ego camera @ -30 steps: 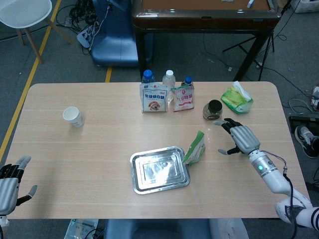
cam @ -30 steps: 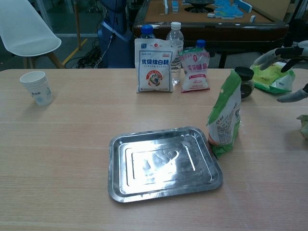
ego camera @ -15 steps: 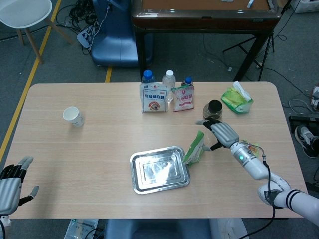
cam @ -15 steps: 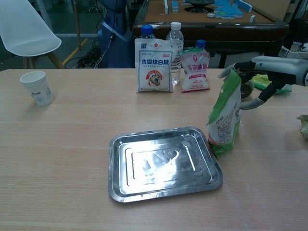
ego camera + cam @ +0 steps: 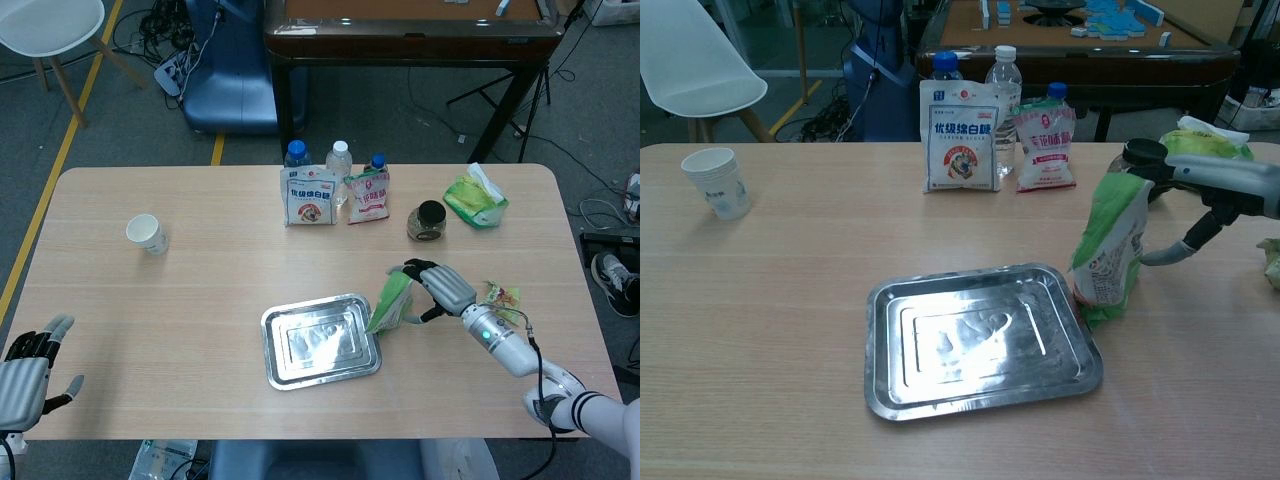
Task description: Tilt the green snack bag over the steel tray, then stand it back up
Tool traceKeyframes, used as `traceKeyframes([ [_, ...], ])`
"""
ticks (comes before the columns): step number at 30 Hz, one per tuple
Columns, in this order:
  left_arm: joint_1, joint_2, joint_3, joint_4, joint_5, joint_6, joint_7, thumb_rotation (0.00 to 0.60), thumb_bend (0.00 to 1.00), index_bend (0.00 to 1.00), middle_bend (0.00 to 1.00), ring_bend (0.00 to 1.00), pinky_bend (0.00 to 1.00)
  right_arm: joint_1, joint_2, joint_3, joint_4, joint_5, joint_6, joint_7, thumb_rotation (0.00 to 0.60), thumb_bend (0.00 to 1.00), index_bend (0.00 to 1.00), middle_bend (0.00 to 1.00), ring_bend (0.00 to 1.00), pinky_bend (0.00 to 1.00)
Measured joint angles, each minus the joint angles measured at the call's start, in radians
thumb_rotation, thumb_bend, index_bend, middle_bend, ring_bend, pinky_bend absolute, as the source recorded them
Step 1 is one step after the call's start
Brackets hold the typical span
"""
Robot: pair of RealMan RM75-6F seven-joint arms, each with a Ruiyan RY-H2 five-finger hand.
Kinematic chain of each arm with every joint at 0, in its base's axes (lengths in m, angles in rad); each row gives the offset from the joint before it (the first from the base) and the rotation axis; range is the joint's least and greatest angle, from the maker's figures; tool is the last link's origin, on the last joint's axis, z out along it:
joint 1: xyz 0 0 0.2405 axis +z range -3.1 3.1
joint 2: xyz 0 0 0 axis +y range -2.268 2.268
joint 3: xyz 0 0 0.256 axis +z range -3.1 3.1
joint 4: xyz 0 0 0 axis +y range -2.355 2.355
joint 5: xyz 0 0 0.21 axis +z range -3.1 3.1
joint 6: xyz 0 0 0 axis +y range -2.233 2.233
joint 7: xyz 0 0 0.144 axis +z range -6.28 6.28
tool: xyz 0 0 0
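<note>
The green snack bag stands upright on the table, just off the right edge of the steel tray. My right hand touches it from the right: its fingers lie over the bag's top and its thumb tip meets the bag's right side. The top of the bag is bent a little toward the tray. The tray holds nothing. My left hand hangs at the table's near left corner, fingers apart and holding nothing.
At the back stand a white bag, a pink pouch and bottles behind them. A dark-lidded jar and a green packet sit back right. A paper cup stands far left. A crumpled wrapper lies by my right wrist.
My right hand came in from the right and touched the bag's top and side, bending the top toward the tray. The left hand barely shifted.
</note>
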State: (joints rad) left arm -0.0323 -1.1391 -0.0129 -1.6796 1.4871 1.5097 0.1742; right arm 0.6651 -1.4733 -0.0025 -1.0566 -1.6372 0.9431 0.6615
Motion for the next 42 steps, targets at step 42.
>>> traceKeyframes([
  [42, -0.003, 0.012, 0.013, -0.009, 0.012, -0.018, -0.034, 0.6, 0.25, 0.11, 0.09, 0.2, 0.11, -0.11, -0.3, -0.028, 0.384, 0.029, 0.172, 0.204, 0.6, 0.16, 0.47, 0.44, 0.32, 0.29],
])
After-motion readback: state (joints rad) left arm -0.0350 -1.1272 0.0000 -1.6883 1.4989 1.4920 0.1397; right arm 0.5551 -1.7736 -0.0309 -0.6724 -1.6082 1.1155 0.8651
